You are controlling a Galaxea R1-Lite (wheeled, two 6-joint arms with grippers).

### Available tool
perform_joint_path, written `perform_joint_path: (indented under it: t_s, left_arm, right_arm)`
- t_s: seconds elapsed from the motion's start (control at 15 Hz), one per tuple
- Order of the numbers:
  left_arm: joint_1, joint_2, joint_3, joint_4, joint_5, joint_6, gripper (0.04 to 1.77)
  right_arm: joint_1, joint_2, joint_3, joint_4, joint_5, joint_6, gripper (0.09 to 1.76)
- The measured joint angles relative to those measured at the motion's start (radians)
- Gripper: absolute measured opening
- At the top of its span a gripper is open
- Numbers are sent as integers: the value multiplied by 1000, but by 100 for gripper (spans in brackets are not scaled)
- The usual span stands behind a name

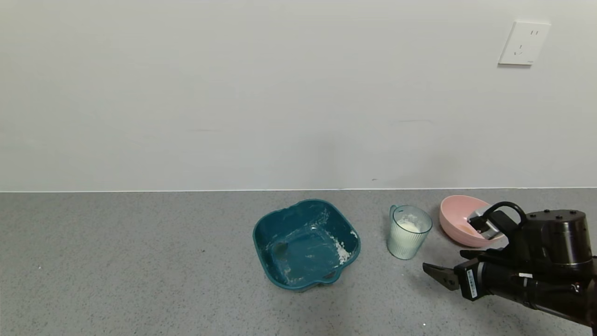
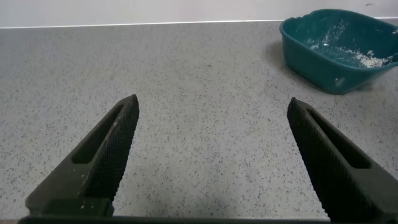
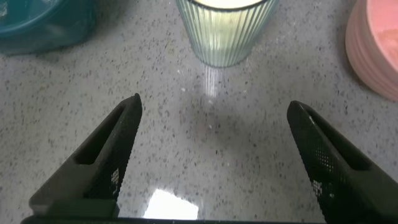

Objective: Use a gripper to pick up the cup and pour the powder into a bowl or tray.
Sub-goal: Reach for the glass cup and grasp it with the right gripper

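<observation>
The ribbed pale blue-green cup (image 1: 408, 232) stands upright on the grey counter, holding white powder (image 1: 409, 225). The pink bowl (image 1: 459, 219) sits just to its right, partly hidden by my right arm. My right gripper (image 1: 443, 260) is open and empty, low over the counter, just in front and to the right of the cup. In the right wrist view the cup (image 3: 225, 31) stands ahead of the open gripper (image 3: 214, 102), apart from both fingers, with the bowl (image 3: 376, 43) beside it. My left gripper (image 2: 213, 99) is open and empty over bare counter, out of the head view.
A dark teal square tray (image 1: 298, 219) with powder smears sits left of the cup; it also shows in the left wrist view (image 2: 329, 59) and the right wrist view (image 3: 43, 25). A white wall with a socket (image 1: 524, 43) backs the counter.
</observation>
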Motion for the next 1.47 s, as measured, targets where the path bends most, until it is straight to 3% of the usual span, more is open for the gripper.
perform_joint_path:
  t_s: [0.4, 0.87, 1.47]
  left_arm:
    - [0, 0, 0, 0, 0, 0, 172]
    - [0, 0, 0, 0, 0, 0, 172]
    - [0, 0, 0, 0, 0, 0, 172]
  right_arm:
    - [0, 158, 31, -286, 4, 14, 170]
    - [-3, 322, 35, -531, -21, 18, 170]
    - [-4, 463, -63, -600, -26, 17, 170]
